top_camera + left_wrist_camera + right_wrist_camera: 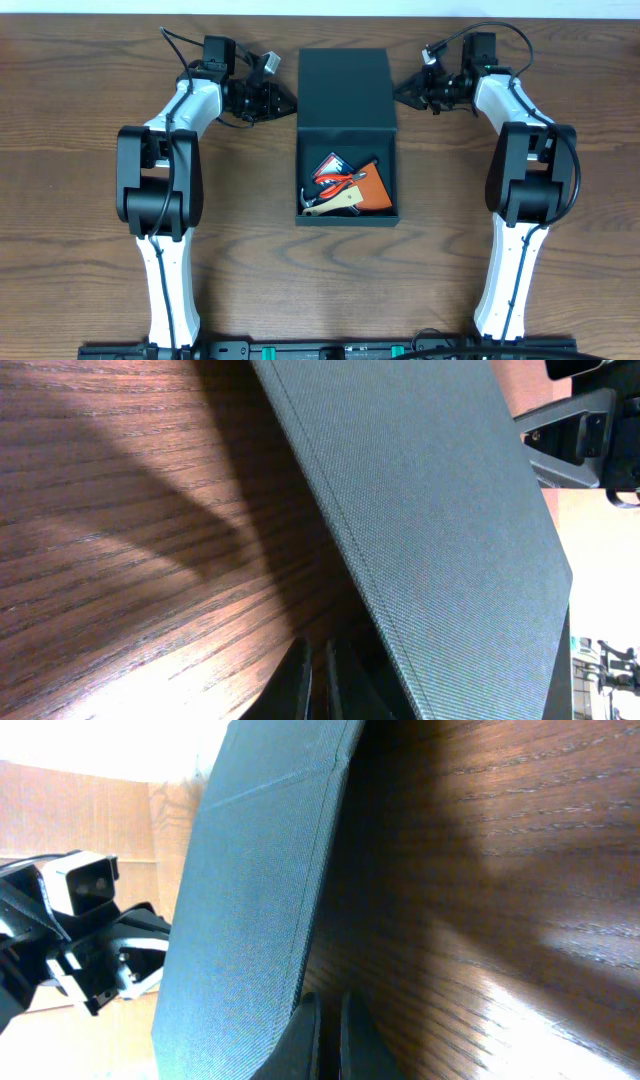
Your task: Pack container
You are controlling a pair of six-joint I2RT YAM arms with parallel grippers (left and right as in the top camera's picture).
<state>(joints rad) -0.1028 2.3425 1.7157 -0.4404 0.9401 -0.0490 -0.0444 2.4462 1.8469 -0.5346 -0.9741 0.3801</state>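
Observation:
The dark teal container (302, 170) stands open at the table's middle, its flap lid (343, 85) lying back toward the far side. Inside lie red-handled pliers (336, 181), an orange flat piece (373, 186) and a cream-handled tool (335, 204). My left gripper (290, 100) is shut, its tips at the lid's left edge. In the left wrist view the fingers (320, 665) sit low beside the tilted lid (440, 510). My right gripper (400, 94) is shut at the lid's right edge. In the right wrist view its fingers (328, 1020) touch the lid's edge (250, 900).
The brown wooden table (90, 250) carries only the container. Both arms reach in from the near edge, with bases at the front left and front right. The opposite gripper shows beyond the lid in each wrist view (585, 440) (90, 935).

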